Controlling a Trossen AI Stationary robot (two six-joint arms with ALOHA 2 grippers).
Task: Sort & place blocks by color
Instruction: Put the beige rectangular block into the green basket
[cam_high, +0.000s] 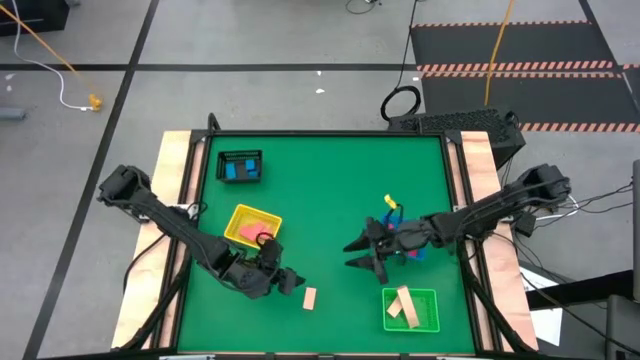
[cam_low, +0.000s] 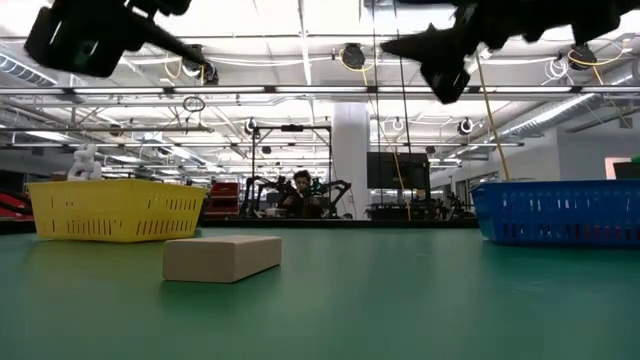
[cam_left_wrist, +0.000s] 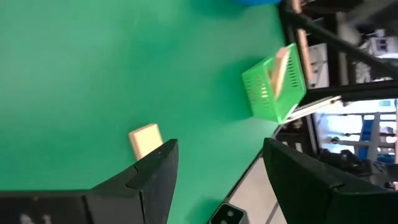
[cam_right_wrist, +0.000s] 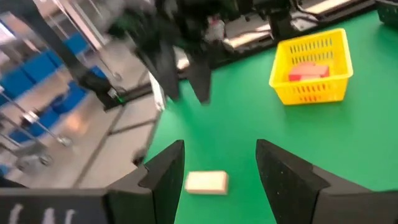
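desk (cam_high: 330, 190): a green surface is seen from above, with wooden strips along both sides.
loose block (cam_high: 310, 297): one pale tan bar is lying flat on the desk near the front edge, between the yellow tray and the green tray; it is touched by nothing.
yellow tray (cam_high: 238, 228): red/pink blocks (cam_high: 262, 224) are held inside it; it is placed left of centre.
green tray (cam_high: 428, 311): two pale tan blocks (cam_high: 403, 306) are leaned inside it; it is placed at the front right.
black tray (cam_high: 240, 156): blue blocks (cam_high: 240, 170) are held inside it; it is placed at the back left.
blue tray (cam_low: 560, 212): it is mostly hidden under the right arm in the high view; its contents cannot be told.
left gripper (cam_high: 290, 283): it is raised above the desk just beside the loose block, on the yellow tray's side; the fingers (cam_left_wrist: 155, 174) are spread partly apart and nothing is held.
right gripper (cam_high: 358, 255): it is raised above the desk right of centre, pointed toward the loose block; the fingers (cam_right_wrist: 165, 171) are spread partly apart and nothing is held.
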